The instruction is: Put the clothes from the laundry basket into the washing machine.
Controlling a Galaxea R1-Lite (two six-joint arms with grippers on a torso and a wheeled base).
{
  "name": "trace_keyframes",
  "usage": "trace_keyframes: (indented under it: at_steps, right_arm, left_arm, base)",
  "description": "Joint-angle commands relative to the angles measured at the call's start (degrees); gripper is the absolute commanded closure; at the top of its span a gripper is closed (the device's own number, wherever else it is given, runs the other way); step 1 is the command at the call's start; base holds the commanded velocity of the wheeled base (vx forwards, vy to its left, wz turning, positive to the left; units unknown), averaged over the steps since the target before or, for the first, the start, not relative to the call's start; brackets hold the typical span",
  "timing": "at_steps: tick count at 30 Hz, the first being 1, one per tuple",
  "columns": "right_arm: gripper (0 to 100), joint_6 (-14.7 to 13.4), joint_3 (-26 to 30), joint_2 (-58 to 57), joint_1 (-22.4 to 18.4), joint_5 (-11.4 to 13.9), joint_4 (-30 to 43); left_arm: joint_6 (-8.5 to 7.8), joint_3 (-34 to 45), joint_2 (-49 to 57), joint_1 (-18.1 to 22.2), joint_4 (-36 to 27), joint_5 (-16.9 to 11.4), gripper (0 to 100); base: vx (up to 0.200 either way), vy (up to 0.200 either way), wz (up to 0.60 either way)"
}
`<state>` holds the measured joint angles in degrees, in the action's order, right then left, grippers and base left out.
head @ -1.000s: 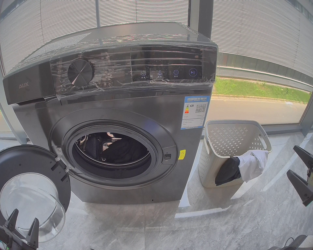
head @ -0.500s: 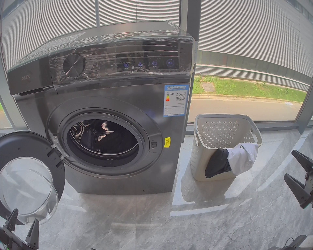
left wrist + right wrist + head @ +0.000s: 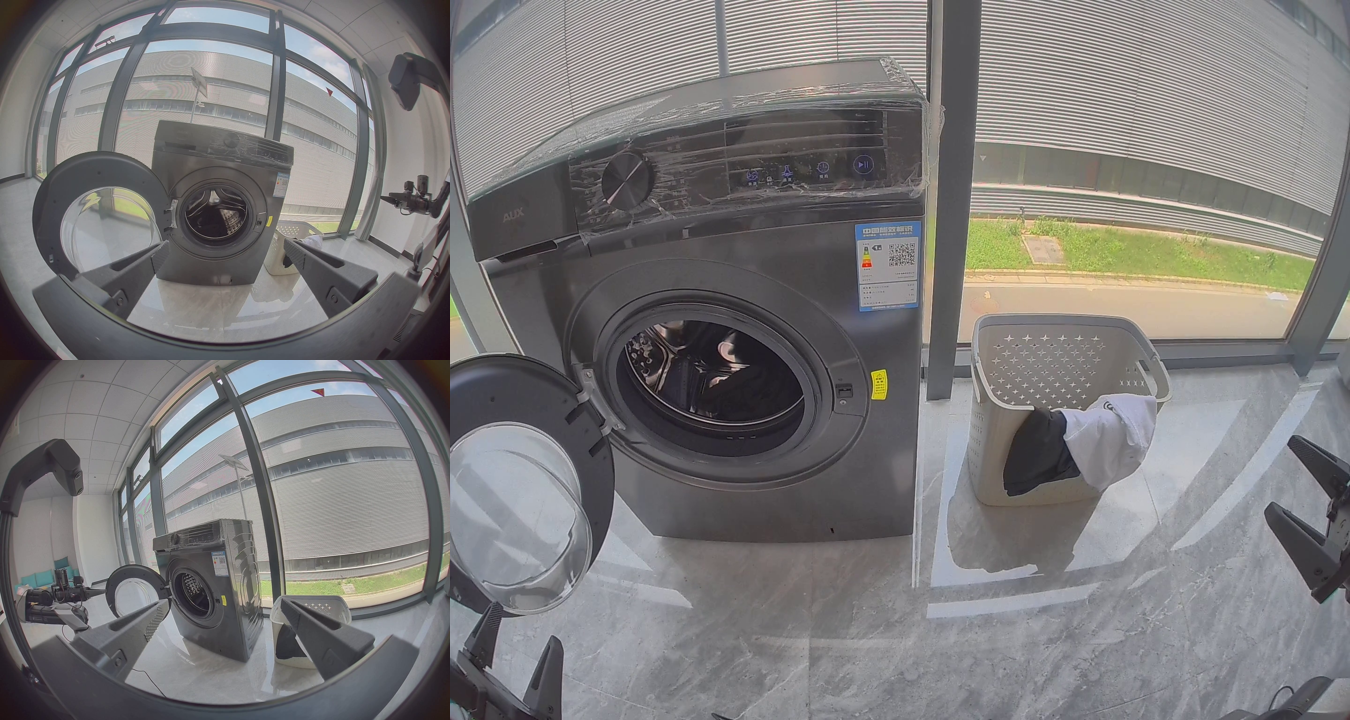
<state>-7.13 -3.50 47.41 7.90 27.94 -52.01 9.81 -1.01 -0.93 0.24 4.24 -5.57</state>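
Two garments hang over the front rim of the laundry basket point(image 3: 1064, 323) in the head view, a white garment point(image 3: 1111, 436) beside a black garment point(image 3: 1036, 455), both draped lengthwise down its outer wall. The basket stands on the floor point(image 3: 1012, 637) just beside the washing machine point(image 3: 731, 234), whose door point(image 3: 520, 487) is swung wide to the robot's left; dark cloth point(image 3: 741, 394) lies in the drum. The right end effector point(image 3: 1286, 476), spread and empty, sits to the basket's right and is plainly the nearer one, with bare floor between. The left end effector point(image 3: 522, 630) hangs low by the door, also spread and empty.

The left wrist view looks between its fingers at the drum mouth, the basket past the machine.

The right wrist view has the basket partly behind one finger, the black garment hanging on the wall that faces that arm.
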Motion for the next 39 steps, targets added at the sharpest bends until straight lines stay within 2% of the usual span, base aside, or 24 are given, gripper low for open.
trace_keyframes:
  at_steps: [1, 6, 12, 27, 39]
  right_arm:
    - [0, 0.01, -0.02, 0.32, 0.01, 0.01, -0.03]
    - [0, 0.01, 0.16, 0.23, 0.01, 0.1, 0.06]
    - [0, 0.01, 0.25, -0.04, 0.01, 0.01, -0.03]
    - [0, 0.01, 0.16, 0.23, 0.01, 0.1, -0.03]
    - [0, 0.01, 0.25, 0.32, 0.01, 0.18, -0.03]
  left_arm:
    - [-0.15, 0.92, 0.93, 0.02, -0.02, -0.05, 0]
    - [-0.41, 0.92, 0.93, 0.02, -0.11, -0.32, 0]
    - [-0.41, 1.01, 0.93, 0.02, -0.02, -0.32, 0]
    - [-0.5, 1.01, 0.93, 0.02, 0.06, -0.23, 0]
    - [-0.5, 1.01, 0.93, 0.02, 0.15, -0.32, 0]
  base:
    - [0.0, 0.0, 0.0]
    - [0.0, 0.0, 0.0]
    - [0.0, -0.2, 0.0]
    - [0.0, 0.0, 0.0]
    - [0.0, -0.2, 0.0]
